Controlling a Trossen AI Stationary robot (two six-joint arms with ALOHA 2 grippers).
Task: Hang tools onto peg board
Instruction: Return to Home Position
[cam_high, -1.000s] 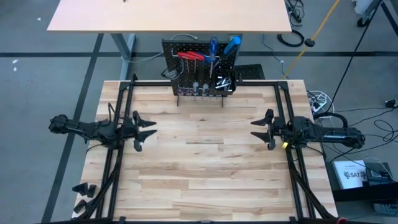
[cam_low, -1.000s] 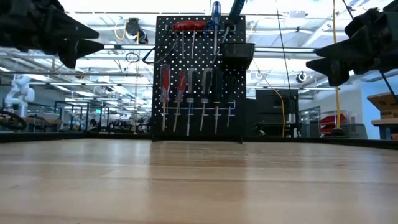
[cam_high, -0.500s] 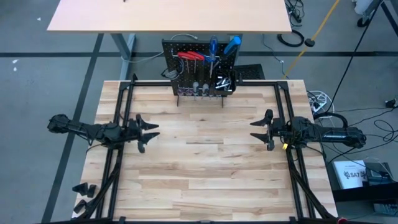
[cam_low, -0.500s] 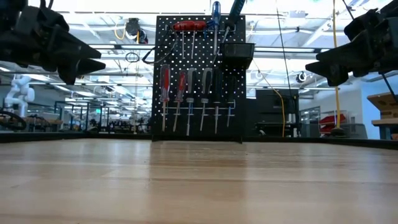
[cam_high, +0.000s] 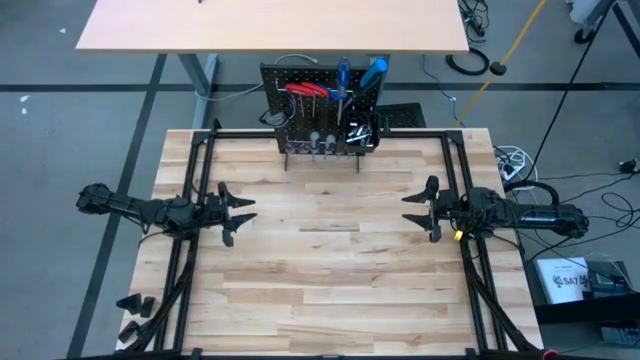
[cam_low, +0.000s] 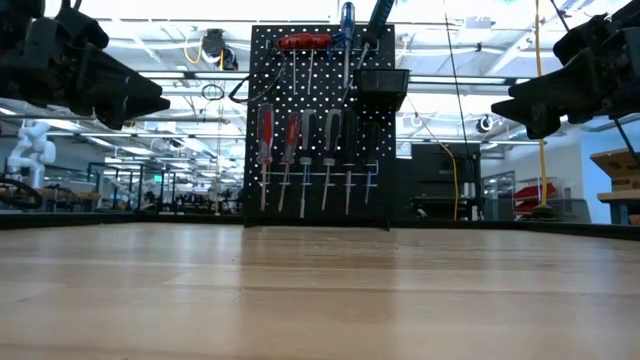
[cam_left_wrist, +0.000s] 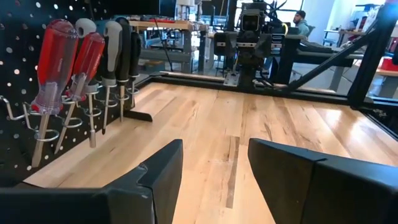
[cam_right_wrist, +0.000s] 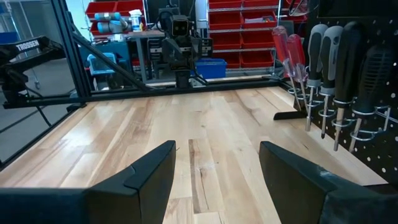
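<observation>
The peg board (cam_high: 322, 118) stands upright on its feet at the middle of the table's far edge. A row of red- and black-handled screwdrivers (cam_low: 310, 150) hangs in its hooks. Red-handled hex keys (cam_low: 303, 42) and blue screwdrivers (cam_low: 347, 20) hang higher up, beside a black bin (cam_low: 383, 80). My left gripper (cam_high: 238, 212) is level above the table's left side, open and empty, also in the left wrist view (cam_left_wrist: 214, 168). My right gripper (cam_high: 412, 210) is level above the right side, open and empty, also in the right wrist view (cam_right_wrist: 217, 168). The two face each other.
Bare wooden tabletop (cam_high: 320, 270) lies between the two grippers and in front of the peg board. Black frame rails (cam_high: 195, 180) run along the table's left, right and far sides. A second tan table (cam_high: 270, 25) stands beyond the far edge.
My left gripper has come down a little above the table's left side and then kept still, open as before. The peg board and its tools have not moved.
</observation>
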